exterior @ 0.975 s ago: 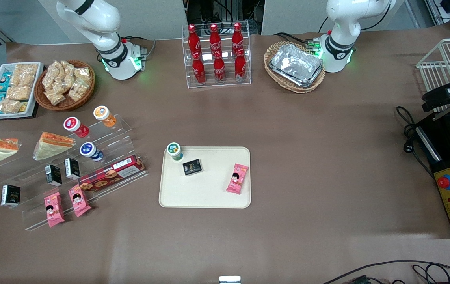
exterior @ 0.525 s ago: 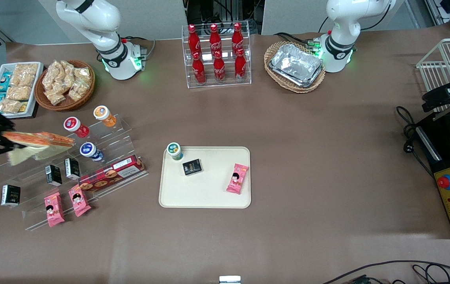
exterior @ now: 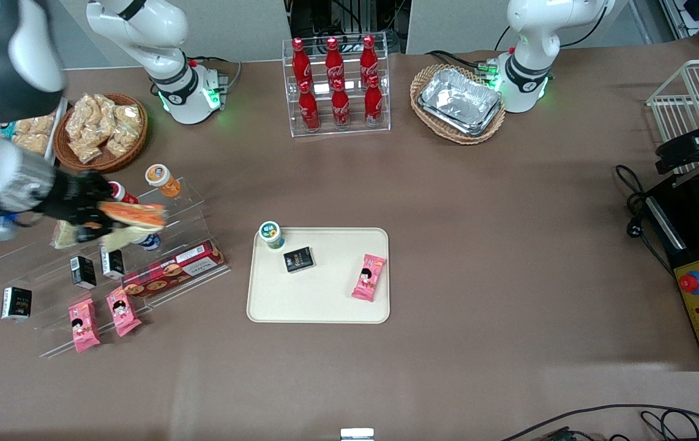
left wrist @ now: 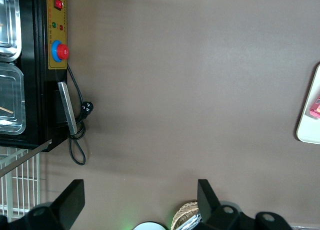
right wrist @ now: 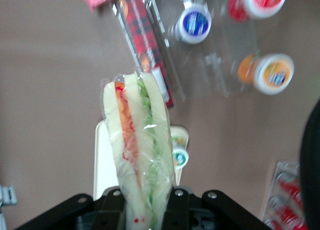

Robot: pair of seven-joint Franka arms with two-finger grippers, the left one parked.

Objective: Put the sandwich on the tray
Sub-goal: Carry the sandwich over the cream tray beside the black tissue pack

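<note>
The gripper [exterior: 89, 214] is clamping the sandwich [exterior: 132, 215] above the clear display steps [exterior: 80, 257], well apart from the tray [exterior: 325, 300]. The wrist camera is showing the sandwich [right wrist: 140, 150] as a clear-wrapped wedge: pale bread, with orange and green filling along the edge.

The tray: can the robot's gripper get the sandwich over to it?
Probably yes. The gripper holds the sandwich up over the clear shelf, and bare table lies between it and the tray, which has free space among its snacks.
</note>
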